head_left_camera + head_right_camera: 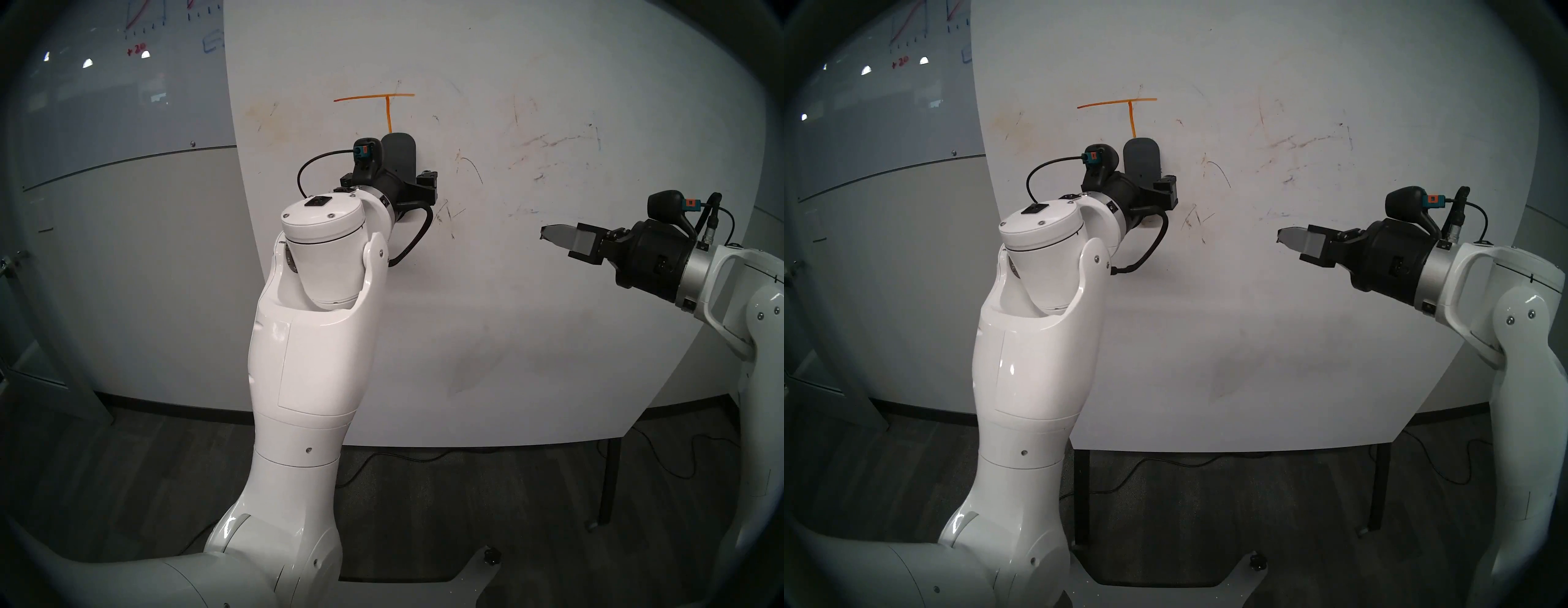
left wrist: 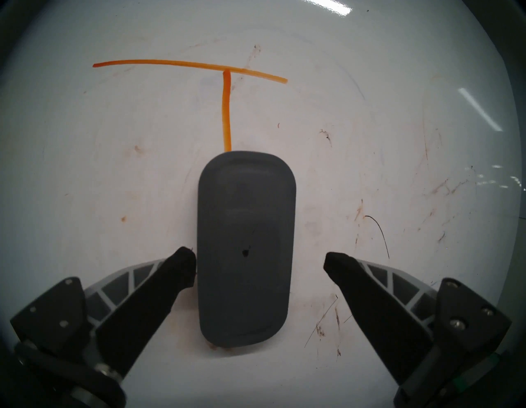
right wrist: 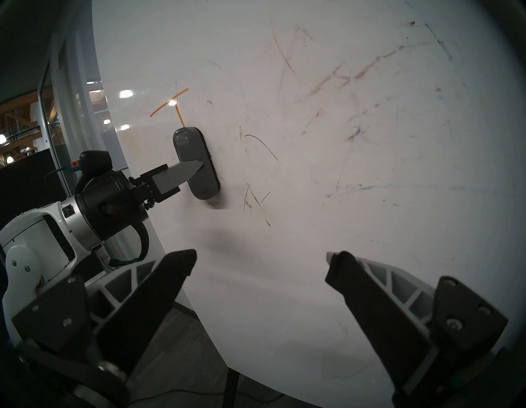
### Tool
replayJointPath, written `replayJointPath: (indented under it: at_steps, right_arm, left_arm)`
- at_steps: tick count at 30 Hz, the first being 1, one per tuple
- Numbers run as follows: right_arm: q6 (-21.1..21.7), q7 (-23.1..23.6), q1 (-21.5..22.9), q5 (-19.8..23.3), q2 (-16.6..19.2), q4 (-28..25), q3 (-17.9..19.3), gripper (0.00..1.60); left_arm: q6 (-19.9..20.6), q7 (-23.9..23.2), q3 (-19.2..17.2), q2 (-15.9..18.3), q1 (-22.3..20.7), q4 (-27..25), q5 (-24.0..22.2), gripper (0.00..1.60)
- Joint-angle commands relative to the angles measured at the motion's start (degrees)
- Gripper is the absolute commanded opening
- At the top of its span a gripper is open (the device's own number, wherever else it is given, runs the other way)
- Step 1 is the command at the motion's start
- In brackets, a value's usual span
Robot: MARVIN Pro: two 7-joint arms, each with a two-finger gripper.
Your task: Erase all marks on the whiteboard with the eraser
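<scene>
The whiteboard (image 1: 509, 318) stands upright in front of me. On it is an orange "T" mark (image 1: 388, 102) (image 2: 226, 99), with faint dark scribbles (image 1: 471, 167) and pale smudges (image 1: 551, 142) to its right. The dark grey eraser (image 1: 401, 155) (image 2: 246, 248) sits flat against the board, its top end just under the T's stem. My left gripper (image 2: 260, 262) is open around the eraser's lower half: one fingertip (image 2: 185, 262) touches its edge, the other (image 2: 336, 263) stands clear of it. My right gripper (image 1: 551, 237) (image 3: 260, 262) is open and empty, off the board to the right.
A greyish glass board (image 1: 127, 63) with red and blue graph drawings hangs on the wall to the left. The whiteboard's dark metal legs (image 1: 1081, 496) (image 1: 606, 479) reach down to the floor, where cables (image 1: 662, 463) lie.
</scene>
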Motion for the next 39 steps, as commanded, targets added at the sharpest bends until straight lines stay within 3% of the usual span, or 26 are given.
replayJointPath:
  at_steps: [1, 20, 39]
  right_arm:
    - [-0.1, -0.1, 0.6, 0.1, 0.1, -0.2, 0.4, 1.60]
    - [-0.1, -0.1, 0.6, 0.1, 0.1, -0.2, 0.4, 1.60]
    - [-0.1, -0.1, 0.6, 0.1, 0.1, -0.2, 0.4, 1.60]
  left_arm:
    - [-0.7, 1.0, -0.1, -1.1, -2.2, 0.7, 0.4, 1.60]
    - [-1.8, 2.2, 0.1, -1.7, -3.8, 3.0, 0.3, 1.60]
    - [-1.8, 6.9, 2.3, -3.4, -4.0, 3.8, 2.6, 1.60]
